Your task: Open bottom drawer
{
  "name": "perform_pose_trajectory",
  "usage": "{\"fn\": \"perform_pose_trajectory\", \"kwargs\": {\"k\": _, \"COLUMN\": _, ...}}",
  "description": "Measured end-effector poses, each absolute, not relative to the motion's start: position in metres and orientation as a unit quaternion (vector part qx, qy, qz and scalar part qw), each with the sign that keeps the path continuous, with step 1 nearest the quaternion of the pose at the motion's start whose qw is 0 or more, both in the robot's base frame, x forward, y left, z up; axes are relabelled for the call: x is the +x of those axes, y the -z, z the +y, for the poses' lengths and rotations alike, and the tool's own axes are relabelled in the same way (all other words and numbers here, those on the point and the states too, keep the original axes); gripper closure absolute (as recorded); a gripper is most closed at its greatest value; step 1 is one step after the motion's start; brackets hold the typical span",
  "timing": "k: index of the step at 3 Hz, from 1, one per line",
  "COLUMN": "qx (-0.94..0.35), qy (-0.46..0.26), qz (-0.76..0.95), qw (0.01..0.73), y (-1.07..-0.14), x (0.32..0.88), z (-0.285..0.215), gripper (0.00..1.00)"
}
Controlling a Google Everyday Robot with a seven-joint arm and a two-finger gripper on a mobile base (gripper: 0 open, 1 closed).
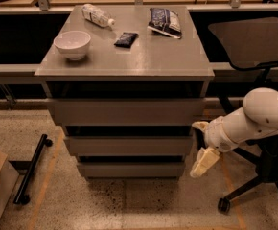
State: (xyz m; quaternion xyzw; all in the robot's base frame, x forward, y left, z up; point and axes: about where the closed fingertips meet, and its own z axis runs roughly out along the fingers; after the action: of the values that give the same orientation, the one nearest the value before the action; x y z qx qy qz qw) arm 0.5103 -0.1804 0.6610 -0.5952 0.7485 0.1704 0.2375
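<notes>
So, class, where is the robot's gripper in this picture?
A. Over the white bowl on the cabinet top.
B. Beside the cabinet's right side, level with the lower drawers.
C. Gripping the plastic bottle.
B: the gripper sits off the right side of the cabinet, about level with the bottom drawer and the one above it.

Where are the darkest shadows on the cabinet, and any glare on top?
Camera view: dark shadow fills the gaps above each drawer, including the bottom drawer; soft sheen on the cabinet top; the gripper, right of the drawers, is well lit.
</notes>
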Motion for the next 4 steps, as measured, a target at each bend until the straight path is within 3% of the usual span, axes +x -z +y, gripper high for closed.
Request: {"fn": "perform_pose_trajectory", "kwargs": {"k": 4, "qx": -0.571, "qy": -0.231, "qz": 0.771, "qw": 0.162, "y": -0.54, "x": 0.509, "z": -0.169, "gripper": 0.0}}
